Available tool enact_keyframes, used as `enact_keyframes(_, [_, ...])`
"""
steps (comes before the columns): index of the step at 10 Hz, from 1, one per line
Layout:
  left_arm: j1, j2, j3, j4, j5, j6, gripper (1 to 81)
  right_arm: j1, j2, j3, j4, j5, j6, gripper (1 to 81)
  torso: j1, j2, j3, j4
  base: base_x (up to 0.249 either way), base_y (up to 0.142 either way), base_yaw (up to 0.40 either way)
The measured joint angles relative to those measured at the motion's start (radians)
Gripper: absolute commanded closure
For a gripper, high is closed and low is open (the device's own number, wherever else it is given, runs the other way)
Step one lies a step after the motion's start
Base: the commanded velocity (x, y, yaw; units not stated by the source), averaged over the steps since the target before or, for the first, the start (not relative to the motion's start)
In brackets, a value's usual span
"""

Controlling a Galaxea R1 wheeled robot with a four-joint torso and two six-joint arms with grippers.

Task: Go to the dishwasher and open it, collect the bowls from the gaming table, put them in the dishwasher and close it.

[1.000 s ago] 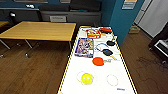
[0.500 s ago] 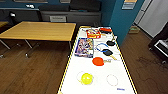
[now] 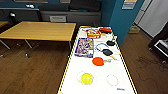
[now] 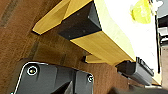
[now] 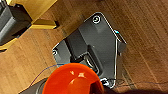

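A long table with a white top and yellow rim [image 3: 72, 53] runs away from me in the head view. A yellow bowl [image 3: 87, 78] sits on its near end, and it shows again in the left wrist view as a yellow bowl [image 4: 141, 11] above the table's wooden side [image 4: 100, 42]. A clear round rim [image 3: 112, 80] lies to its right. An orange bowl [image 5: 72, 80] hangs over the wooden floor close to the right wrist camera, held in my right gripper. The dishwasher is out of view.
Further along the table lie a red paddle [image 3: 98, 61], dark paddles [image 3: 108, 52], a picture box [image 3: 85, 47] and a red-and-white box [image 3: 93, 33]. A wooden table [image 3: 37, 30] stands to the left. A blue wall corner [image 3: 120, 22] and dark equipment [image 3: 160, 45] are to the right.
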Motion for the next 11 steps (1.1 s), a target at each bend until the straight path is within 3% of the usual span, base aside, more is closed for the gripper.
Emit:
enact_keyframes(3, [-0.184, -0.015, 0.026, -0.016, 0.106, -0.090, 1.0, -0.003, -0.001, -0.001, -0.002, 0.000, -0.001, 81.1, 0.000, 0.000, 0.000, 0.000, 0.000, 0.000, 0.000])
enact_keyframes(6, [-0.340, 0.006, 0.030, -0.019, 0.267, -0.177, 1.0, -0.002, 0.000, -0.001, -0.002, 0.000, -0.001, 81.1, 0.000, 0.000, 0.000, 0.000, 0.000, 0.000, 0.000])
enact_keyframes(10, [-0.441, 0.120, -0.037, -0.032, 0.422, -0.291, 1.0, 0.017, 0.000, 0.000, -0.002, -0.001, -0.002, 81.1, 0.000, 0.000, 0.000, 0.000, 0.000, 0.000, 0.000])
enact_keyframes(11, [-0.467, 0.136, -0.076, -0.034, 0.447, -0.338, 1.0, 0.024, 0.000, 0.002, -0.002, 0.000, -0.001, 81.1, 0.000, 0.000, 0.000, 0.000, 0.000, 0.000, 0.000])
